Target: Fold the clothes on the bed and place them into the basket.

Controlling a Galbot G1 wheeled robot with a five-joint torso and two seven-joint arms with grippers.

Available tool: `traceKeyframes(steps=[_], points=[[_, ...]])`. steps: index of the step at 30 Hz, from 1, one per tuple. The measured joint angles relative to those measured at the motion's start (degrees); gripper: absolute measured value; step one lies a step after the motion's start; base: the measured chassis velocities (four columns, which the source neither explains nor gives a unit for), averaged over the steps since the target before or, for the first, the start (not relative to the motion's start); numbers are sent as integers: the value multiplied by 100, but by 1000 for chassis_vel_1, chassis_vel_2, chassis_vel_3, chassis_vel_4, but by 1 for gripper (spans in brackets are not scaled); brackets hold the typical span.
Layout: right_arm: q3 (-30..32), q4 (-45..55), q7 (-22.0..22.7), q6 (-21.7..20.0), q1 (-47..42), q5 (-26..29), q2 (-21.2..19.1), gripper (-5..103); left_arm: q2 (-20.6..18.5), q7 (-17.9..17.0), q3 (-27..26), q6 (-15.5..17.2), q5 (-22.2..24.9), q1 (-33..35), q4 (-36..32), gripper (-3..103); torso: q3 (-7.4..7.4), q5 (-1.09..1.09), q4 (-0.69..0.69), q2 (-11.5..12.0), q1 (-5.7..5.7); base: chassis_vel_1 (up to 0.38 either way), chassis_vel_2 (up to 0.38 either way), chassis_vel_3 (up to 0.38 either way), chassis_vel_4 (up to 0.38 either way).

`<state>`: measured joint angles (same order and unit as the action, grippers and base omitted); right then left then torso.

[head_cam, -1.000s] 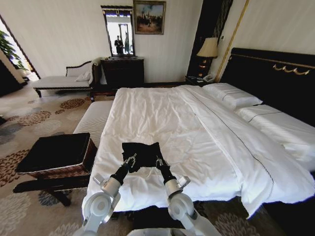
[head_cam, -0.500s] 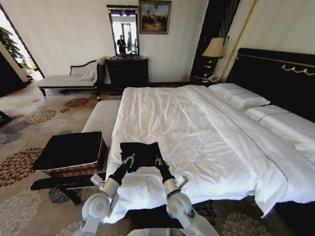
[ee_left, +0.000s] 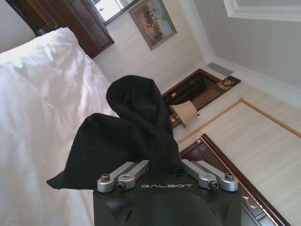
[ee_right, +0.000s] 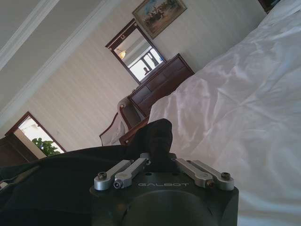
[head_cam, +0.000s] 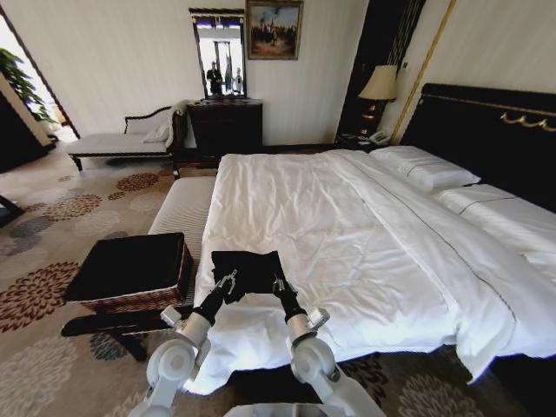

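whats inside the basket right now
Nothing can be seen inside the basket: a black lining covers its top, so the interior stays hidden. The T-shirt is held over the bed by both grippers.

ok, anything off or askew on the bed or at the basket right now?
Nothing stands out. The black T-shirt is held bunched between the left end effector and right end effector over the white duvet of the bed. The brown woven wicker basket sits upright beside it.
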<state>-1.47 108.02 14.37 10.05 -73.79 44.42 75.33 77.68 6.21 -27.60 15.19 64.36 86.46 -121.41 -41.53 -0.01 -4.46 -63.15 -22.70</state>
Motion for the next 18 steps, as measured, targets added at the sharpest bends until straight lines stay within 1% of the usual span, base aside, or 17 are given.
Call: traceKeyframes(steps=[9, 18], points=[[-113, -121, 7, 2, 128, -13, 83, 10, -41, 33, -112, -37, 19, -26, 45, 10, 0, 1, 0, 0, 0, 131, 121, -120, -128], [-140, -223, -64, 123, 192, -15, 86, 10, -2, 66, -116, -71, -37, -49, 129, 10, 1, 0, 0, 0, 0, 144, 140, -139, -138]])
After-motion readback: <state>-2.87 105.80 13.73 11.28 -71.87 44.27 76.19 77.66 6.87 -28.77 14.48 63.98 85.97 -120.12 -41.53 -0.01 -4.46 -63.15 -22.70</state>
